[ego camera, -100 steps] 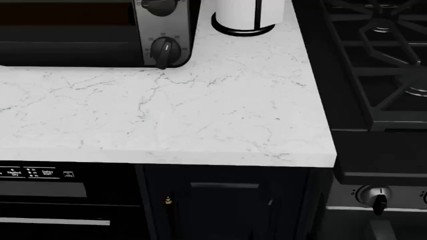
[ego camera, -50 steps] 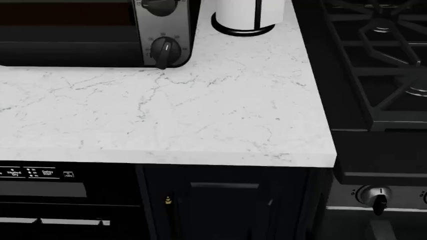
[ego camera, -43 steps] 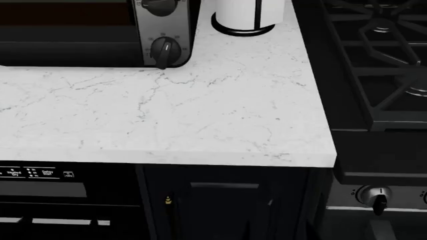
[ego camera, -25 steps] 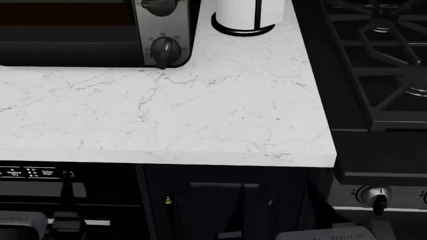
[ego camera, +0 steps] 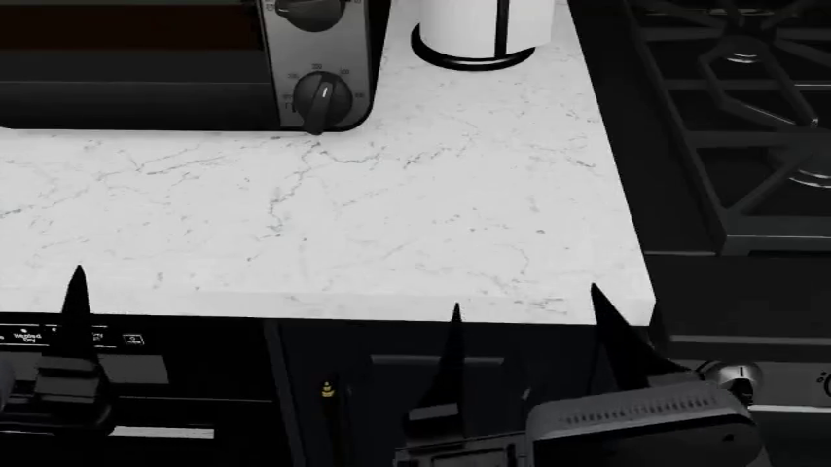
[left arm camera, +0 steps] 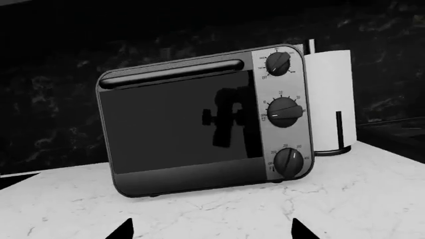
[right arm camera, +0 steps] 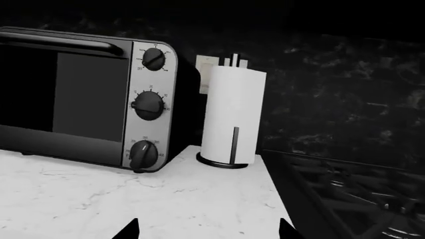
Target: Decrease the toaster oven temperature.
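While the toaster oven [left arm camera: 199, 124] sits at the tabletop's [ego camera: 389, 224] rear edge, both end effectors, left [ego camera: 72, 311] and right [ego camera: 526, 331], hover spread before its front edge.

Both end effectors [ego camera: 523, 336] raised, fingers spread apart.

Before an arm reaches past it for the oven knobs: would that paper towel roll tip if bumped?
Probably, if hit high. The paper towel roll stands tall and narrow on a small round base, so it looks top-heavy. It likely weighs little and would slide on the smooth counter. It stands close beside the toaster oven.
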Available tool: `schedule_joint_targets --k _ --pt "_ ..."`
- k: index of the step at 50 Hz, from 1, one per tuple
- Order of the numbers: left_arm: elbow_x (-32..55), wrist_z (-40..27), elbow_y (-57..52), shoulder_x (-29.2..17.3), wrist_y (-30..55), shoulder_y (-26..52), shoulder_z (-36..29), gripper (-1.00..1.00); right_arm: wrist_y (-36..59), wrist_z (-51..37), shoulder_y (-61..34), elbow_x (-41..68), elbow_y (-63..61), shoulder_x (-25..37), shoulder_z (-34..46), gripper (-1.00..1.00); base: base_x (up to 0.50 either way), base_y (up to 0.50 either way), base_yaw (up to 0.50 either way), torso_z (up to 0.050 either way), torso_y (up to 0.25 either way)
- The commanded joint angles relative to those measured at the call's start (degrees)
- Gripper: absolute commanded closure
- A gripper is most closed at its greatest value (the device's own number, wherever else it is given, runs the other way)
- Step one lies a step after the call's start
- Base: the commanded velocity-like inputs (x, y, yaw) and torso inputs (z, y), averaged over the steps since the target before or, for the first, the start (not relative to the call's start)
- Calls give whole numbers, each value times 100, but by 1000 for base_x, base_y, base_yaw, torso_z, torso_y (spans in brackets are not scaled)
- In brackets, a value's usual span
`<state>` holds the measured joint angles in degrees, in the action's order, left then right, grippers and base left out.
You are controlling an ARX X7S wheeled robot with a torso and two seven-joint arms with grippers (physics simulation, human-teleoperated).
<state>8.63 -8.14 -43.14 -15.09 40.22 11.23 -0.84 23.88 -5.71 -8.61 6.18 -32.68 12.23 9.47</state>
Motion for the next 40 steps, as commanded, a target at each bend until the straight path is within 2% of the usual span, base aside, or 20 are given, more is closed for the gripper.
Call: schedule_joint_targets --k 1,3,4,8,11,16,20,23,26,40 --pt "769 412 -1413 -281 1145 42 470 -100 389 45 -337 104 -202 69 69 -100 0 0 0 0 0" --pt "962 482 -1631 -321 1281 7 534 -100 449 58 -387 136 -238 82 66 -100 0 0 0 0 0" --pt "1337 395 -1681 -430 1303 -26 593 -100 497 59 -413 151 -268 88 65 -100 0 0 0 0 0" --pt "3023 -981 -1683 -1755 368 -315 160 -100 657 62 -502 216 -357 108 47 -100 0 0 0 0 0" --pt "3611 -1736 -1681 -2671 -544 -496 -384 -100 787 64 -592 250 -419 127 47 -100 0 0 0 0 0" --pt "3862 -2579 -1683 -4142 -2437 -750 -1643 -100 925 68 -723 298 -454 140 56 -100 0 0 0 0 0" --pt "3674 -3040 -1683 -5010 -3585 -514 -2850 -100 1149 92 -883 404 -536 139 41 -100 0 0 0 0 0" --pt "3553 -3241 -1682 -5332 -3962 -109 -3600 -100 1243 100 -973 469 -562 137 14 -100 0 0 0 0 0" --pt "3668 -3163 -1596 -5266 -3852 113 -3645 -100 1366 88 -1054 549 -558 99 -14 -100 0 0 0 0 0" --pt "3716 -3212 -1626 -5337 -3875 267 -3796 -100 1476 38 -1163 748 -594 26 -78 -100 0 0 0 0 0"
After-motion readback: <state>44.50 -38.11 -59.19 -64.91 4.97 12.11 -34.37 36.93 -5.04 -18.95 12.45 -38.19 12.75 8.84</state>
